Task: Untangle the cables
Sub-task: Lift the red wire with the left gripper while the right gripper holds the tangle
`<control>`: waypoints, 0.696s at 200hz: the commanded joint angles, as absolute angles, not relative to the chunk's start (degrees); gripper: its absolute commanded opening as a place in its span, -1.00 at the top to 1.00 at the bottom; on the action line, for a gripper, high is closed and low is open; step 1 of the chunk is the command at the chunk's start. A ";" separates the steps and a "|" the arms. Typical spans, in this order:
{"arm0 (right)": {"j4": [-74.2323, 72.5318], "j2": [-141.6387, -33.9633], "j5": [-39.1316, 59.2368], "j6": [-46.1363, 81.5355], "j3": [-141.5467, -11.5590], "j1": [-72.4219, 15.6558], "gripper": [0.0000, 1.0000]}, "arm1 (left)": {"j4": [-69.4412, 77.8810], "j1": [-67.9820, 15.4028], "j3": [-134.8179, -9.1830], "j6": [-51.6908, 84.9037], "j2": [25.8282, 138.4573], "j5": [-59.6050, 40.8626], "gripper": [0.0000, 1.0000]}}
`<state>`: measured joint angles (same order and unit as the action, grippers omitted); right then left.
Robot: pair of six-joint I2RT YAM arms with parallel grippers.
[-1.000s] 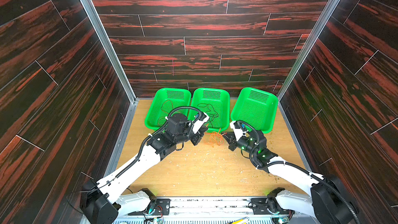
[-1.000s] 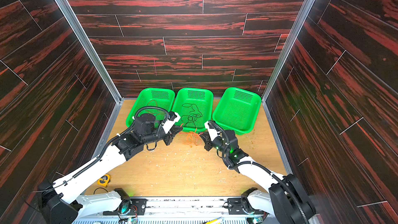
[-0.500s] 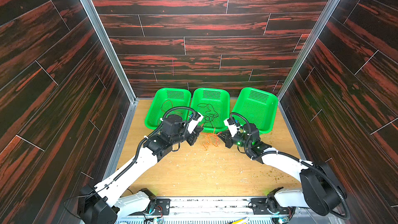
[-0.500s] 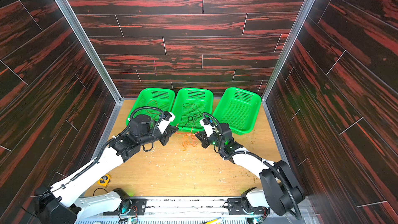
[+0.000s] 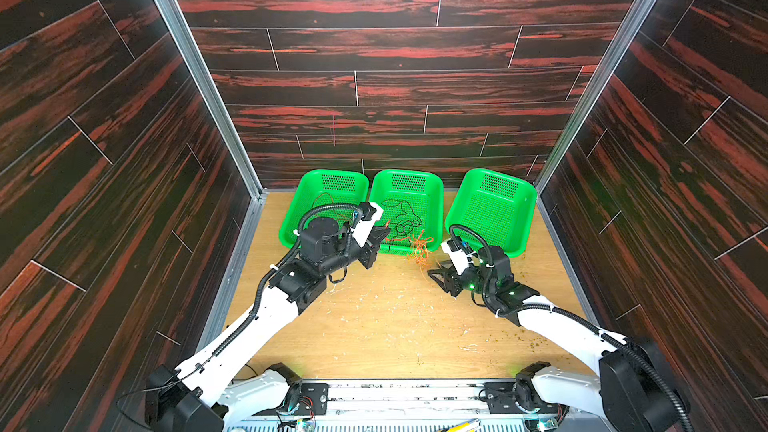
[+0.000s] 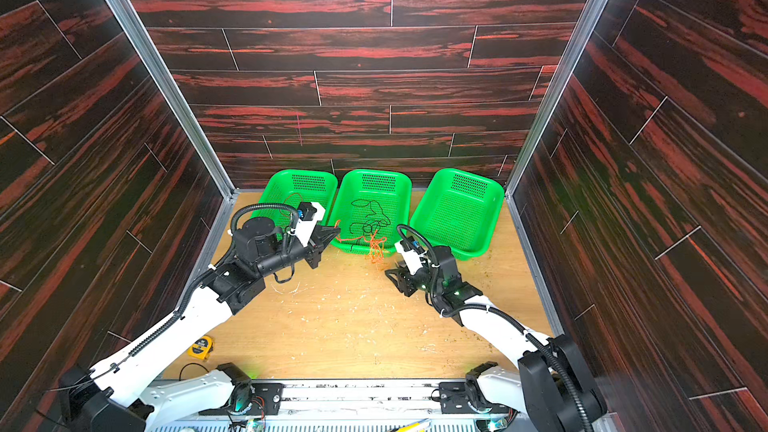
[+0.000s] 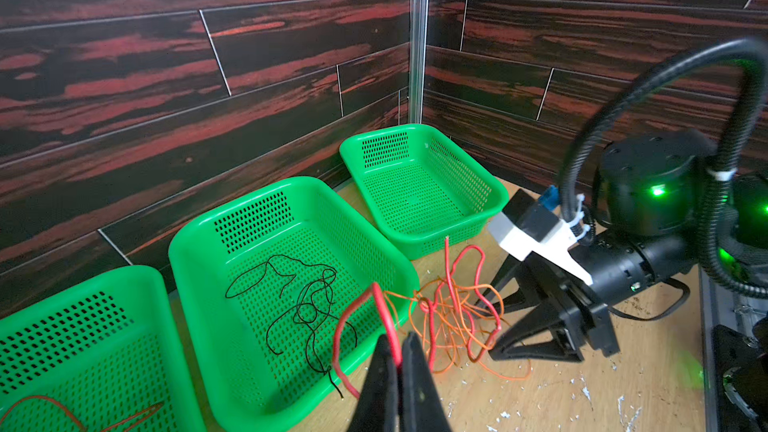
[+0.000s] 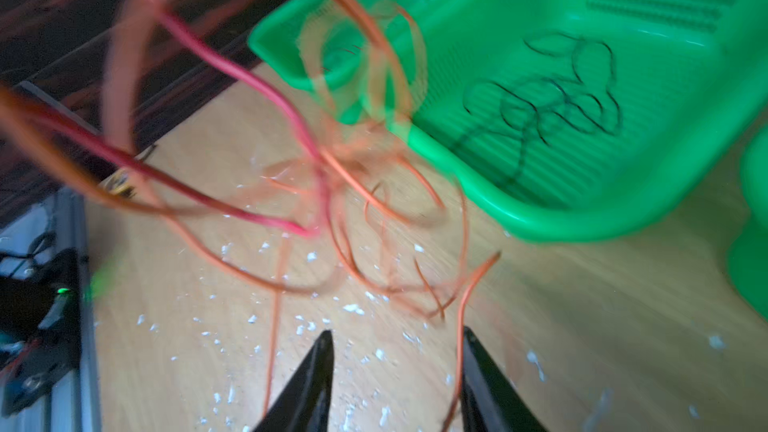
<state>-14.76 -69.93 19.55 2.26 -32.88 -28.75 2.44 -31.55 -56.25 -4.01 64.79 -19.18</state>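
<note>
Cables (image 7: 449,317): light, floppy, snag-prone.
Left gripper (image 7: 400,353): pinching red cable (image 7: 383,309).
Right gripper (image 8: 397,367): jaws apart.
Grip: orange cable (image 8: 461,317), free end.

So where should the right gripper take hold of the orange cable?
Probably the orange cable's free tail, from the table side: it trails clear of the tangle with the red cable pinched by the left gripper, toward the open right gripper.

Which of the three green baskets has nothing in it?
The right basket: bare mesh only. The middle basket holds the black cable, and the left basket holds a stretch of red cable.
</note>
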 commanded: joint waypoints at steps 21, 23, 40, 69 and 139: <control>-22.47 -70.90 25.26 -0.61 -31.98 -31.71 -0.03 | 4.97 -32.64 -57.96 -2.64 64.73 -21.63 1.00; -22.87 -71.10 25.30 -0.37 -31.92 -31.75 -0.03 | 5.00 -32.73 -57.95 -2.64 64.70 -21.62 1.00; -27.19 -72.58 24.84 0.94 -31.17 -31.77 -0.04 | 5.10 -33.45 -57.88 -2.61 64.13 -21.79 1.00; -31.65 -74.14 23.42 1.93 -31.14 -31.79 0.00 | 4.47 -34.04 -57.83 -2.54 63.46 -22.51 1.00; -30.42 -75.25 23.29 2.42 -28.58 -31.81 1.00 | 0.10 -34.03 -60.51 -4.32 60.93 -17.25 1.00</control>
